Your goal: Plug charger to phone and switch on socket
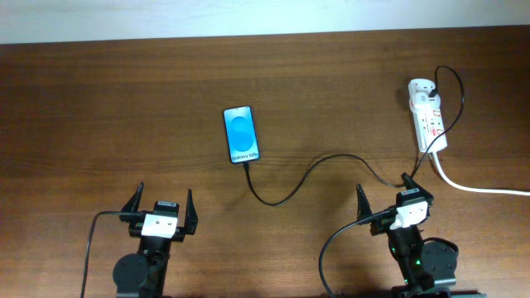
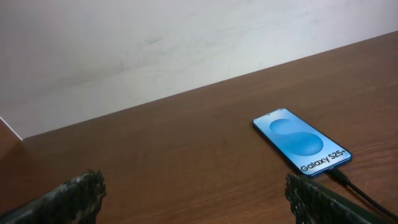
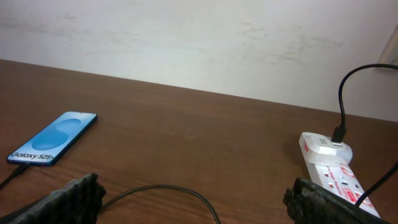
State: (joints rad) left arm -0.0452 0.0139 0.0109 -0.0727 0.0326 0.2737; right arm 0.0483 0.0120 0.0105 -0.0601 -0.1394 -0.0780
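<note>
In the middle of the worktop [image 1: 124, 108], the phone [image 1: 241, 135] is lying flat, its blue screen glowing. The charger [image 1: 331, 159] is meeting the phone's near end and curving right toward the socket [image 1: 428, 116], which is lying at the far right. Near the front edge, the left fingers [image 1: 135, 203] and the right fingers [image 1: 361, 205] are both standing spread, gripping nothing.

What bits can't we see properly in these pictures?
Socket switches, on or off: too small overhead, partly behind a finger in right wrist view.
Charger tip fully in phone: too small overhead, blurred in left wrist view.
White cord's far end: cut by overhead's right edge.
</note>
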